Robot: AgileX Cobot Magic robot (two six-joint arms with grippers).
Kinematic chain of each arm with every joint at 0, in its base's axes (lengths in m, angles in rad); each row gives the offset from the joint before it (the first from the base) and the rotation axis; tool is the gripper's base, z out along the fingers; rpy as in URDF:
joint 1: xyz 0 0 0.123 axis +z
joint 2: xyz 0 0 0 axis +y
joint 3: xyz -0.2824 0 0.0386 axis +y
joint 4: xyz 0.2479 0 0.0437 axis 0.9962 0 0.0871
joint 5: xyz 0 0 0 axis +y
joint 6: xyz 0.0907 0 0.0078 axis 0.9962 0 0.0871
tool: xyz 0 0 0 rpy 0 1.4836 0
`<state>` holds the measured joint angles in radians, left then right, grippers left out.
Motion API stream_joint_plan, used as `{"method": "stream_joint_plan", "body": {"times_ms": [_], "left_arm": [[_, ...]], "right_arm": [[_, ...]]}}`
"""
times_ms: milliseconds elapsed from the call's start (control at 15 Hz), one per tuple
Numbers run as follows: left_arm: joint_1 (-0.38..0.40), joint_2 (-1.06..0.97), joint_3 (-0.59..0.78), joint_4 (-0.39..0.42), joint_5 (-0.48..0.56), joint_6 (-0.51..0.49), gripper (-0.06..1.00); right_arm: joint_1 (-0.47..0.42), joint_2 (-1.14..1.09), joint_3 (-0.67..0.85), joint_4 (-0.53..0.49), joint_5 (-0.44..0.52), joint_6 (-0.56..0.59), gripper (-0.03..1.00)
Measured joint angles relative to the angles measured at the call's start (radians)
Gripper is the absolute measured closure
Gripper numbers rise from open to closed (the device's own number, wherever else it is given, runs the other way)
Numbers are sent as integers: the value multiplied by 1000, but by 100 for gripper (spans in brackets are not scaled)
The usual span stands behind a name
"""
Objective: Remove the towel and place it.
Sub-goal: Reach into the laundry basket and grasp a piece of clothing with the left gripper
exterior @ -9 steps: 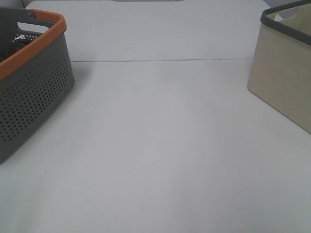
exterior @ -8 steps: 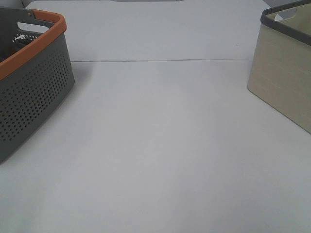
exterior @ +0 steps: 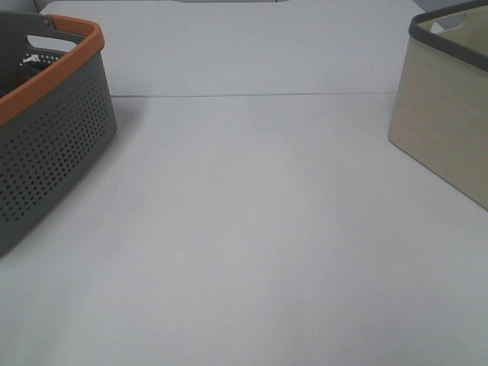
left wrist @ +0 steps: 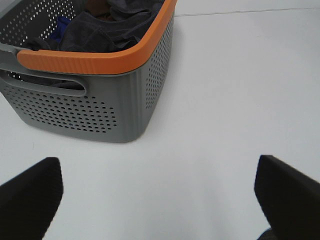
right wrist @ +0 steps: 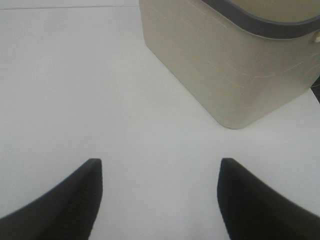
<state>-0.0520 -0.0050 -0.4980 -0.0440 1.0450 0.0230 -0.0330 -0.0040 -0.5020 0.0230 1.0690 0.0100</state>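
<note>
The dark navy-charcoal towel lies bunched inside the grey perforated basket with an orange rim, seen in the left wrist view. The basket also shows at the left of the exterior view, where the towel is hidden. My left gripper is open and empty, short of the basket over the table. My right gripper is open and empty, over the table in front of the beige bin. Neither gripper shows in the exterior view.
A beige fabric bin with a dark grey rim stands at the right of the white table. Other cloth, some blue, lies in the basket beside the towel. A seam runs across the table's far part.
</note>
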Motion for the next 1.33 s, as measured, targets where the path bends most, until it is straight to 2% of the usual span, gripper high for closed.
{"method": "stream_joint_plan", "body": {"times_ms": [1333], "left_arm": [[0, 0, 0, 0, 0, 0, -4]], "right_arm": [[0, 0, 0, 0, 0, 0, 38]]}}
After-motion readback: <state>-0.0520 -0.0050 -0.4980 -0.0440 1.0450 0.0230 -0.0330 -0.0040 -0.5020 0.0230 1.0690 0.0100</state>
